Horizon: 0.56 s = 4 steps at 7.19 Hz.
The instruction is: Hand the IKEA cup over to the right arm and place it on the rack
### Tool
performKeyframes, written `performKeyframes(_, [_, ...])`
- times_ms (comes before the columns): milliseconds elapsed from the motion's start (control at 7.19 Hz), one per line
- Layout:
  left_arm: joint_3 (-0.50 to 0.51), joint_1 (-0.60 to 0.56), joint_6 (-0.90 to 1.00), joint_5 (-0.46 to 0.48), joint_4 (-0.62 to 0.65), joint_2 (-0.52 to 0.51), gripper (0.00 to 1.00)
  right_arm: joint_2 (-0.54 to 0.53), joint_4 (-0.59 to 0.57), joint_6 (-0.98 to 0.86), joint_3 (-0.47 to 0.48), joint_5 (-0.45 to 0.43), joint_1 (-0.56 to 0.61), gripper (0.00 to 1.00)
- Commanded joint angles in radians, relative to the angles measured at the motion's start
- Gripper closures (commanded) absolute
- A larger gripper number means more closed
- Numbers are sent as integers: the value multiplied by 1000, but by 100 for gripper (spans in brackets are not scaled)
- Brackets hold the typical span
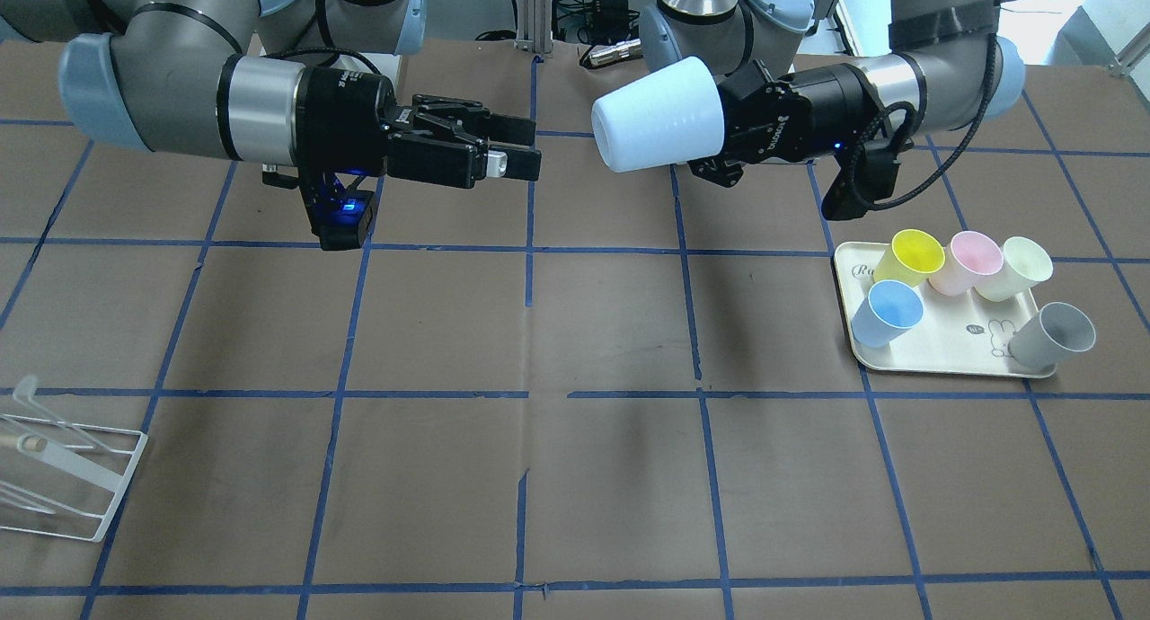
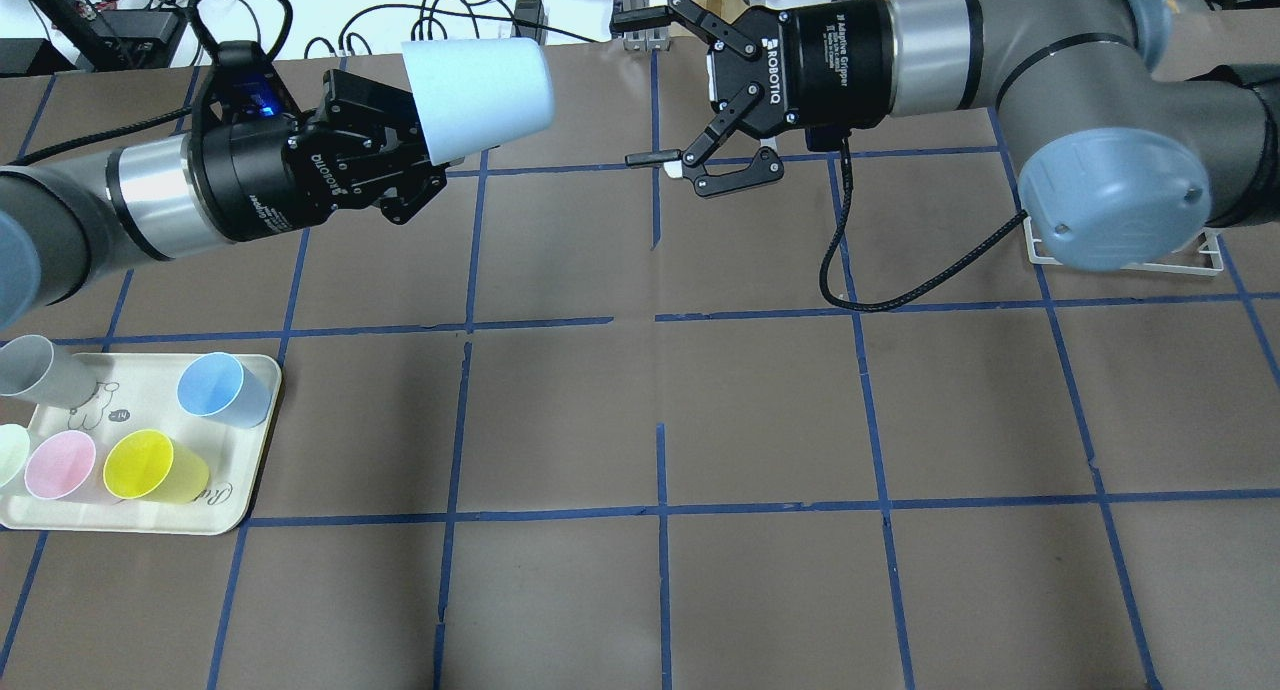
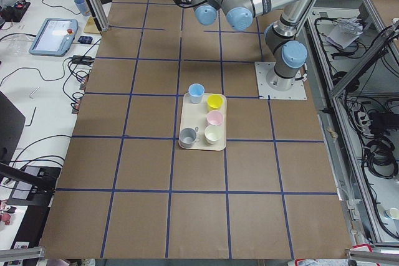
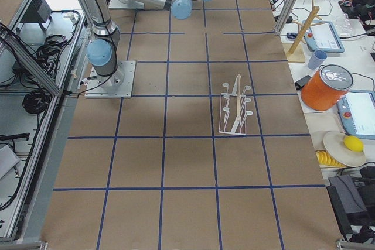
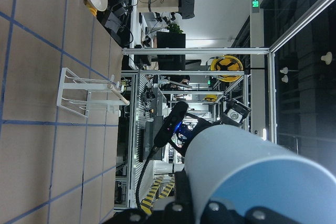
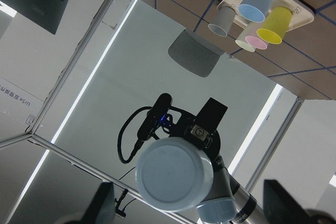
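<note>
My left gripper is shut on the rim end of a pale blue IKEA cup and holds it sideways, high above the table. The cup's closed bottom points at my right gripper. It shows bottom-on in the right wrist view. My right gripper is open and empty, level with the cup, a short gap from its bottom. In the overhead view its fingers are spread wide. The white wire rack stands empty at the table's right end, also in the exterior right view.
A cream tray on the left side carries a second pale blue cup, plus yellow, pink, pale green and grey cups. The right arm's elbow hides most of the rack in the overhead view.
</note>
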Motion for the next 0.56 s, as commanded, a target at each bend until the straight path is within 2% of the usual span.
performKeyframes(0, [-9, -21, 0, -18, -3, 7, 100, 6, -25, 81, -3, 8, 0, 0])
performKeyframes(139, [-9, -21, 0, -18, -3, 10, 100, 3, -24, 86, -3, 8, 2, 0])
performKeyframes(417, [-9, -34, 4, -16, 2, -7, 100, 4, -34, 118, -3, 69, 18, 0])
